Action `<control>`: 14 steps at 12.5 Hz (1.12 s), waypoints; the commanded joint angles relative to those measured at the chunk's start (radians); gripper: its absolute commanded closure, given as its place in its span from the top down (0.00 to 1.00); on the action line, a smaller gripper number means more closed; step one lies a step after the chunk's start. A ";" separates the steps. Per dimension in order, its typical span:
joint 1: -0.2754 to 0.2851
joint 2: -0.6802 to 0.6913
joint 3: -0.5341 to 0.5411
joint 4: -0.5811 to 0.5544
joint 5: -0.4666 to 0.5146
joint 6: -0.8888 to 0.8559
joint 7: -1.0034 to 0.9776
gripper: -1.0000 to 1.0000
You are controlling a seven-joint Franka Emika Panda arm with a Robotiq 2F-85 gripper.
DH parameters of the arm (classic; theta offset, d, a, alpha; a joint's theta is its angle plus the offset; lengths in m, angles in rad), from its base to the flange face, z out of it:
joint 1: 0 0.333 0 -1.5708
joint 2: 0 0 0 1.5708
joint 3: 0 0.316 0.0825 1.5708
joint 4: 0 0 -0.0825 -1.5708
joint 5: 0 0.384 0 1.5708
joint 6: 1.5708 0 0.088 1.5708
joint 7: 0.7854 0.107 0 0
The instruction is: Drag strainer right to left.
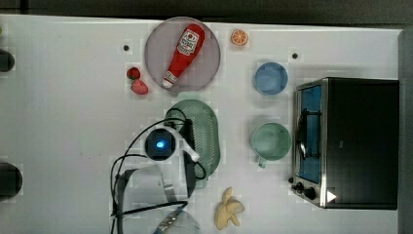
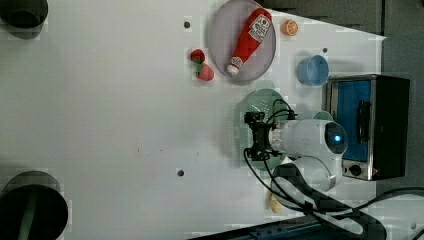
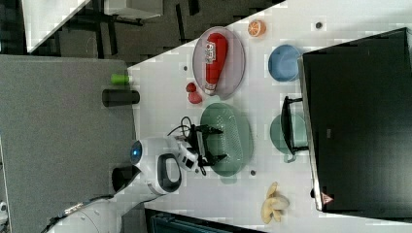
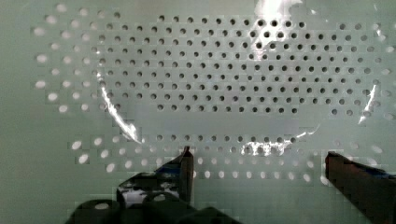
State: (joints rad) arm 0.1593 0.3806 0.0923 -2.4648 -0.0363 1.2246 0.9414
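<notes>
The large pale mint-green oval plastic strainer (image 1: 207,129), its floor pierced with rows of small holes, lies on the white surface (image 1: 68,122) near the middle of the top view. From it, the grey round plate (image 1: 156,48) carrying the red ketchup bottle (image 1: 184,53) sits at about twelve o'clock, the smaller round green cup with a handle (image 1: 271,141) at three o'clock, and the yellow banana (image 1: 228,209) at about five o'clock. The blue round bowl (image 1: 270,78) and the black toaster oven (image 1: 360,141) stand further off toward two and three o'clock. In the top view, the stretch of surface at nine o'clock from the strainer is bare — probably why the drag is meant to run that way.

The black end effector (image 4: 257,163) hangs over the strainer's perforated floor with its two fingers spread wide apart, pointing down into the basin. Nothing is held between them. The wrist view shows both fingertips (image 4: 187,156) against the holed bottom, but whether they touch it or hover just above cannot be told. Judging by this pose, the arm is placing a finger inside the basin near the wall — a push against the wall would slide the strainer without any grasp.
</notes>
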 commanded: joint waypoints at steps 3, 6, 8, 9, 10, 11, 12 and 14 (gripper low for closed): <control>0.098 0.053 0.059 0.106 0.013 -0.044 0.216 1.00; 0.146 0.087 0.075 0.172 0.015 -0.077 0.289 1.00; 0.183 0.110 0.077 0.219 0.015 -0.100 0.316 1.00; 0.200 0.121 0.077 0.242 0.017 -0.112 0.329 1.00; 0.217 0.131 0.077 0.263 0.019 -0.124 0.342 1.00; 0.234 0.141 0.077 0.283 0.027 -0.130 0.357 1.00; 0.249 0.150 0.077 0.299 0.038 -0.130 0.368 1.00; 0.280 0.169 0.077 0.329 0.068 -0.130 0.379 1.00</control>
State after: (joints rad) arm 0.4165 0.5518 0.1758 -2.1582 0.0410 1.0986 1.2402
